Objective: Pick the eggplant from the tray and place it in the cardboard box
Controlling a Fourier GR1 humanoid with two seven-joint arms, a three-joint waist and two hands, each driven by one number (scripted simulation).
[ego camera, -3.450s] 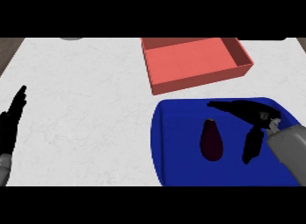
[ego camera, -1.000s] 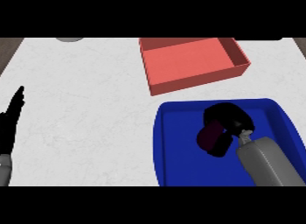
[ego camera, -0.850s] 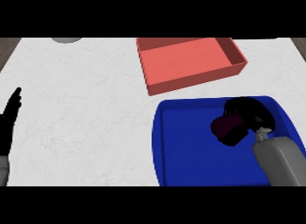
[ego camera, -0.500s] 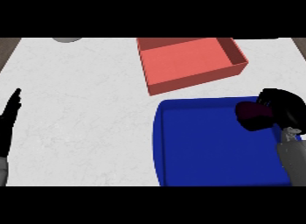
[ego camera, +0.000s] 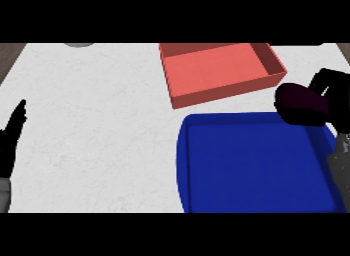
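The dark purple eggplant (ego camera: pixel 299 103) is off the tray, held in the air by my right hand (ego camera: pixel 343 100), whose fingers curl round it at the right edge of the head view. It hangs over the far right corner of the blue tray (ego camera: pixel 252 170), just short of the red-orange cardboard box (ego camera: pixel 221 71) further back. The tray holds nothing else. My left hand (ego camera: pixel 6 142) rests open at the left edge, fingers straight and pointing up.
The white counter spreads left of the tray and box. A small grey round object (ego camera: pixel 79 44) peeks in at the far edge. Brown wood floor shows past the counter's far corners.
My right hand closed on the eggplant in the tray, lifted it and carried it right and back toward the box. The left hand stayed still.
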